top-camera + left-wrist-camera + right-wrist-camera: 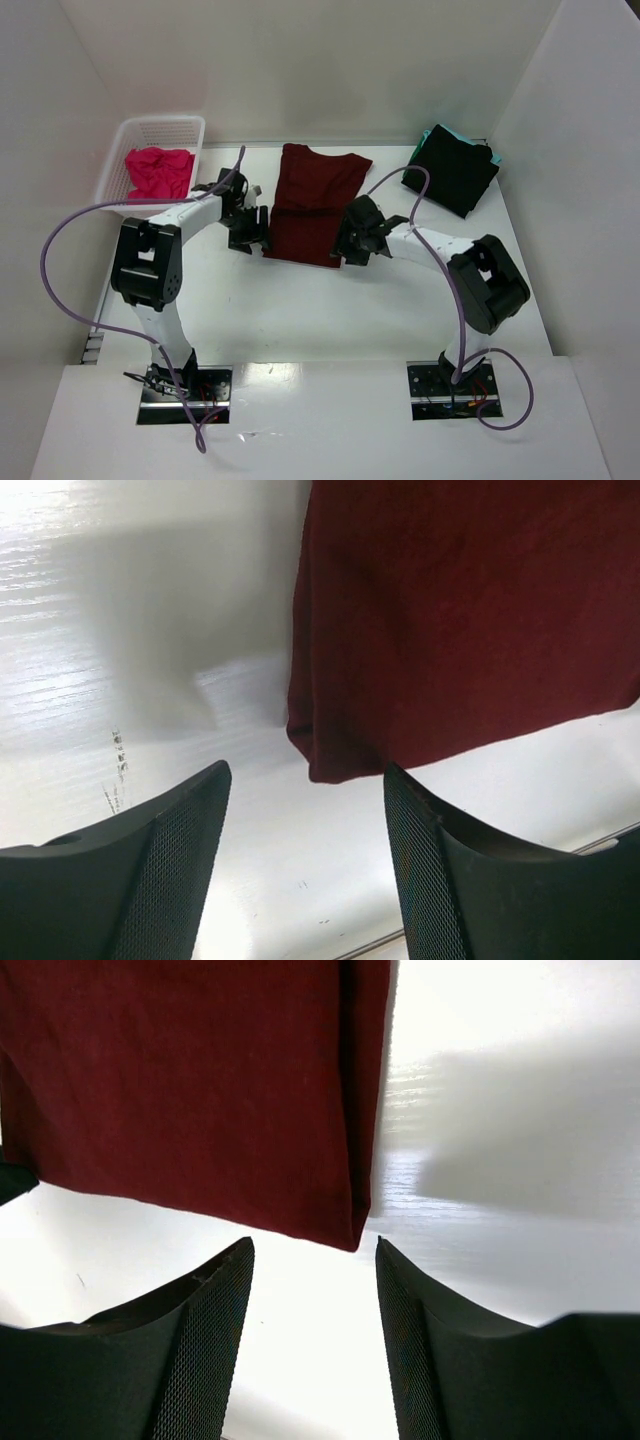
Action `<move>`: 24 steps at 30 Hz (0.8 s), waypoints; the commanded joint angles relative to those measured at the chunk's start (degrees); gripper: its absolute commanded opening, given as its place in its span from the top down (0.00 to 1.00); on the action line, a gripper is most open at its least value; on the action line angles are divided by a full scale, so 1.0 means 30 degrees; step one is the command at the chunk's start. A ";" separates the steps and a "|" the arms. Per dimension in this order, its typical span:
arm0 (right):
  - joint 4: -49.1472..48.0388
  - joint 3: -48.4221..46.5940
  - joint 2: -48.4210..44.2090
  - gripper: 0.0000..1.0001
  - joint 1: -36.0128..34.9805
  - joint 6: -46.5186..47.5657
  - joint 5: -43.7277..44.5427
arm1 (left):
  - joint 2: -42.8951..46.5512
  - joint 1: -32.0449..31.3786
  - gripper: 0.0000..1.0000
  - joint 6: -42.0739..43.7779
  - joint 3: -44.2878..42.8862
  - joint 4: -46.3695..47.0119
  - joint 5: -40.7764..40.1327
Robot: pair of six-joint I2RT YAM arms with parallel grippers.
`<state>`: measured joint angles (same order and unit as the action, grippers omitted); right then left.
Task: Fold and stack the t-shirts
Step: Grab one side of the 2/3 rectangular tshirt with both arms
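left jaws, right jaws spread, empty; shirt hem corners just ahead of each; we should pinch both layers evenly

Clock read on top view: 12 = far wall, arm bases at 6.
- Table: middle t-shirt on it, centre toward 12.
- Basket at 10, far-left corner; basket t-shirt inside it.
- Top t-shirt at 2, far-right corner, lying on bottom t-shirt, which pokes out at its 1.
- Left gripper just at 9 of middle t-shirt's near-left corner.
- Right gripper just at 3 of its near-right corner.
- Wrist views: each corner at 12, just ahead of gap between fingertips.
- Basket and pile well apart from middle t-shirt.
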<state>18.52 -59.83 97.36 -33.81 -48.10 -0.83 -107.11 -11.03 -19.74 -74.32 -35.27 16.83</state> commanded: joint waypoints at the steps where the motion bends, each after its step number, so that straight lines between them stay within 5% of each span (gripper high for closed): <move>1: -0.0395 0.0255 -0.0492 0.42 -0.0477 -0.0284 0.0520 | 0.0021 -0.0364 0.29 -0.0042 0.0163 0.0507 0.0191; 6: -0.0930 0.0051 0.0772 0.42 -0.0654 -0.0284 0.0629 | -0.0495 -0.0365 0.33 0.0132 0.0246 0.1005 -0.0014; 10: -0.1106 0.0050 0.1324 0.42 -0.0654 -0.0109 0.0629 | -0.0975 -0.0365 0.47 0.0133 -0.0217 0.1005 -0.0014; 15: -0.1282 0.0050 0.1629 0.42 -0.0654 0.0067 0.0629 | -0.1532 -0.0365 0.48 0.0208 -0.0218 0.1181 -0.0190; 19: -0.1691 -0.0126 0.1970 0.52 -0.0654 0.0068 0.0629 | -0.1738 -0.0365 0.48 0.0309 -0.0394 0.1356 -0.0190; 24: -0.1996 -0.0196 0.2321 0.72 -0.0654 0.0068 0.0629 | -0.1914 -0.0365 0.62 0.0309 -0.0394 0.1356 0.0044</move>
<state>15.24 -59.46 103.08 -35.18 -48.08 -0.65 -111.51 -12.10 -19.66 -74.37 -31.95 17.08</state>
